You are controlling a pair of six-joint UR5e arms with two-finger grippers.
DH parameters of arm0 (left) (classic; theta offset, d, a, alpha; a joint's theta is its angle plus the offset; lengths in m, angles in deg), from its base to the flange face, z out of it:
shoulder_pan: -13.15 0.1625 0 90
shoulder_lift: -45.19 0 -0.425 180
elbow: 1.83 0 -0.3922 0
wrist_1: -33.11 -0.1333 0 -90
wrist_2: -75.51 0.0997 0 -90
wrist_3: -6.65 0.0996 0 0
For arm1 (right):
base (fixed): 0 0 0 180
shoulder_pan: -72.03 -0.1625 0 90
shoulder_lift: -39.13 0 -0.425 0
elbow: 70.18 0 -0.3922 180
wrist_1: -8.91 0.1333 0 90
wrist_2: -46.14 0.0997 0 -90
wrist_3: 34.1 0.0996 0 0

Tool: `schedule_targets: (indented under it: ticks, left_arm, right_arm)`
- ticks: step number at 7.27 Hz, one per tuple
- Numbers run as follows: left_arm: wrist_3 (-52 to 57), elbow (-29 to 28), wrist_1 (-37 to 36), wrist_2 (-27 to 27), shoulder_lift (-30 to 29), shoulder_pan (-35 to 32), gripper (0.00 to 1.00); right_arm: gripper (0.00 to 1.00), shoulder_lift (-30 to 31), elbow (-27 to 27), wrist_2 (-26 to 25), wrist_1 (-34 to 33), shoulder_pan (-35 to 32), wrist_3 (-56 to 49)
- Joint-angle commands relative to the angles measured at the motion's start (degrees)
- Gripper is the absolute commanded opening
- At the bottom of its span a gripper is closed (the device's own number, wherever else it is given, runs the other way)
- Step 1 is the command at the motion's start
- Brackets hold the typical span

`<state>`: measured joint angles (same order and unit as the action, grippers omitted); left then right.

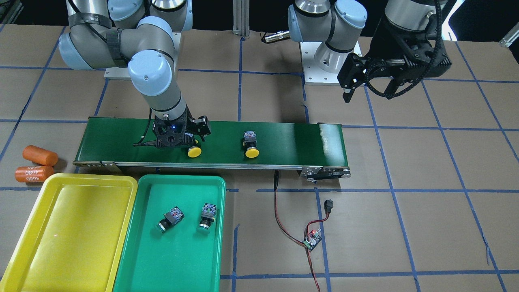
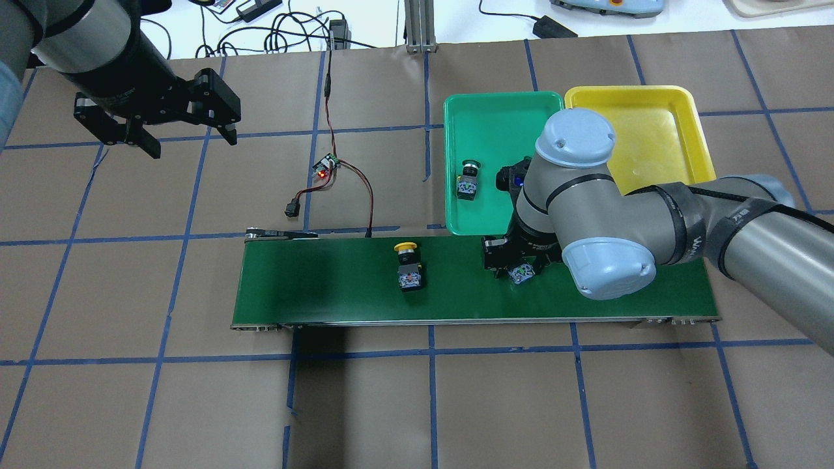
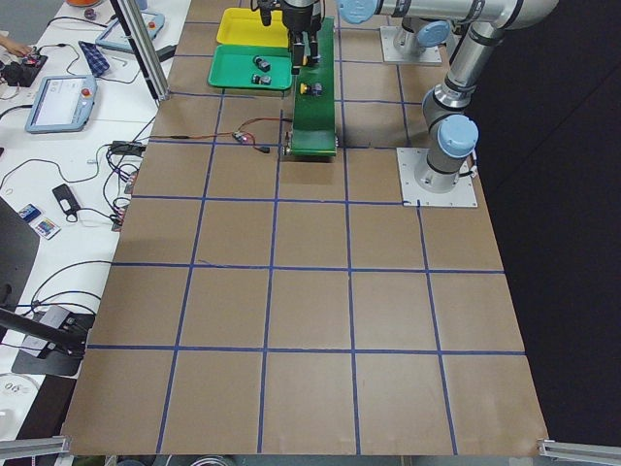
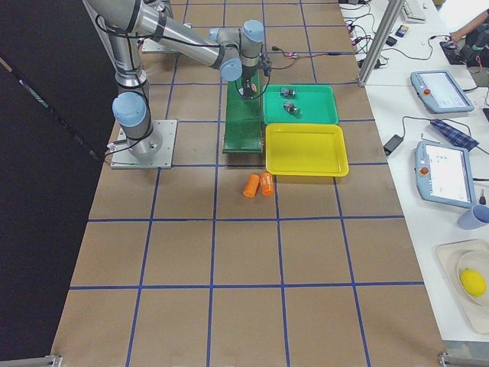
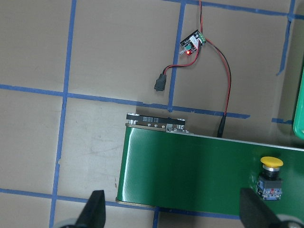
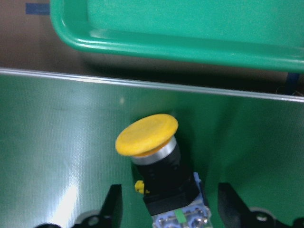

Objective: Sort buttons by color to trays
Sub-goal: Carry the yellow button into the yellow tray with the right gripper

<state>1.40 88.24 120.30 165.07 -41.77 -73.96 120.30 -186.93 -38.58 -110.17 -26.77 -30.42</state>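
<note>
A: Right, risks first, big to small. Bench (image 1: pixel 405 227) is no worry. Conveyor belt (image 1: pixel 292 138): if it runs mid-grasp, the near yellow button (image 6: pixel 147 135) prob. slides out from betw. the fingers. Yellow tray (image 1: pixel 73 235) and green tray (image 1: pixel 182 259) sit edge to edge, so a release near the shared rim could tip a yellow one into green.

B: And the fingers?

A: Right fingers (image 6: pixel 113 204) are spread, low over the belt, one each side of that button's body, no contact. It lies on its side w/ the round cap toward the trays. If one finger lands first, I'd expect a twist or a roll. Left fingers (image 5: pixel 95 209) are spread too, holding nothing, hovering high above the belt's end.

B: The other buttons?

A: Far yellow button (image 1: pixel 251 147) is mid-belt, also on its side. Both green buttons (image 1: pixel 171 219) lie in the green tray. No button in the yellow tray yet.

B: Views?

A: Front cam shows both green ones plus the near yellow cap. In the overhead cam the right arm covers that cap, and only one green shows clearly. Front cam also catches two orange cylinders (image 1: pixel 39 155) beside the yellow tray, which the right arm hides in the overhead. Only the right wrist cam shows the gaps betw. fingers and body.
</note>
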Motion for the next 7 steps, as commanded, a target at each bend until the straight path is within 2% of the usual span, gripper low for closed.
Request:
schedule_targets:
  ticks: [1, 3, 4, 6, 7]
  left_arm:
    - [-0.1, 0.4, 0.2, 1.1, 1.1, -0.1, 1.00]
    - [-0.1, 0.5, 0.4, 0.8, -0.5, -0.1, 1.00]
    - [-0.1, -0.2, -0.3, 0.8, -1.6, -0.1, 1.00]
    - [-0.1, -1.0, 0.4, 1.1, -1.4, -0.1, 1.00]
    - [-0.1, -1.2, 0.1, 1.1, -1.6, 0.2, 1.00]
  right_arm:
    - [0.00, 0.5, 0.5, -0.1, 3.6, 1.5, 0.0]
    - [0.00, 0.7, 2.3, 0.1, 3.7, 3.2, -0.1]
    - [0.00, 0.7, 4.6, -2.2, 3.4, 5.4, -0.1]
    - [0.00, -3.3, 11.8, -4.8, 2.4, 14.4, -0.1]
    - [0.00, -7.8, 16.8, -6.8, 0.7, 20.0, -1.1]
